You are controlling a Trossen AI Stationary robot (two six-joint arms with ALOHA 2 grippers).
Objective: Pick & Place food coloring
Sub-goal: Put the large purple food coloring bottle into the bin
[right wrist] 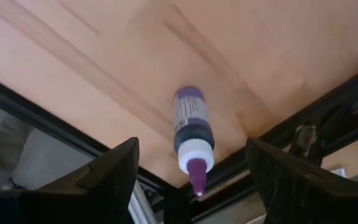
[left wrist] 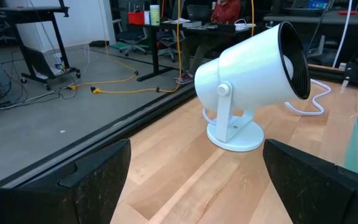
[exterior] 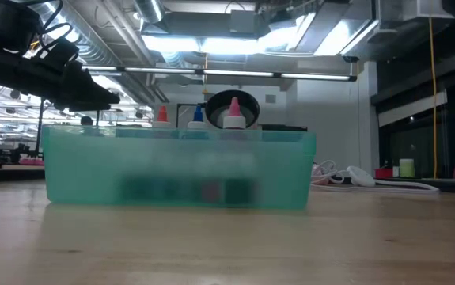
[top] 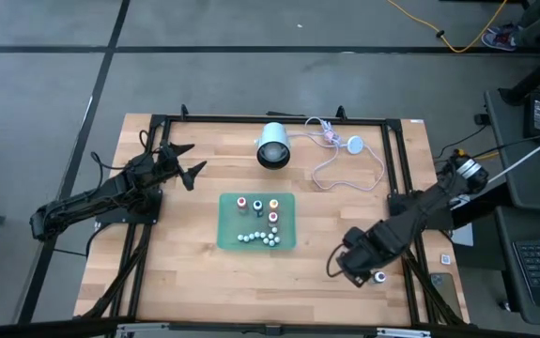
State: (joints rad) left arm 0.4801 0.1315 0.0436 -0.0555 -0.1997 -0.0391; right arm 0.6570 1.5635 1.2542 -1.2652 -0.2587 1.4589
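Wooden desk [top: 194, 263] carried your right gripper [right wrist: 191, 186], fingers spread, over a purple food coloring bottle [right wrist: 191, 127] standing by the frame rail [right wrist: 60, 127]; closing off-centre risked tipping it over, while your left gripper [left wrist: 194, 180] waited open.

Sits near the back edge of the wooden desk [top: 185, 263]: a white lamp [top: 272, 146] on a round foot, tipped to one side. Trails just beside it: a thin white cord [top: 349, 178] in loose loops. Runs around the desk: a black frame [top: 396, 169].
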